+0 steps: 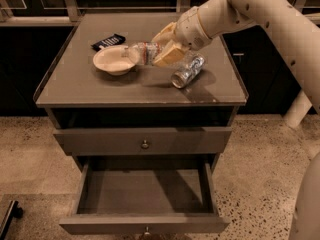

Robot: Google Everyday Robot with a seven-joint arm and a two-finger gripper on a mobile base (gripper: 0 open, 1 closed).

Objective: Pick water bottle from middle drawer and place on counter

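Grey-brown counter [100,90], gripper [167,46] above it opening beside water bottle [144,53], bottle's base hidden, middle drawer [145,191] open below

You had a pale bowl [115,60] sitting on the counter [100,91] toward its left, with a dark flat packet [108,41] just behind it. A silver drink can lay on its side right of centre, just beside the end effector [162,49]. Below, the top drawer [100,140] was closed, and speckled floor [30,154] lay around.

Gripper [164,46] over counter [90,86] prob. hides water bottle [145,53] base.
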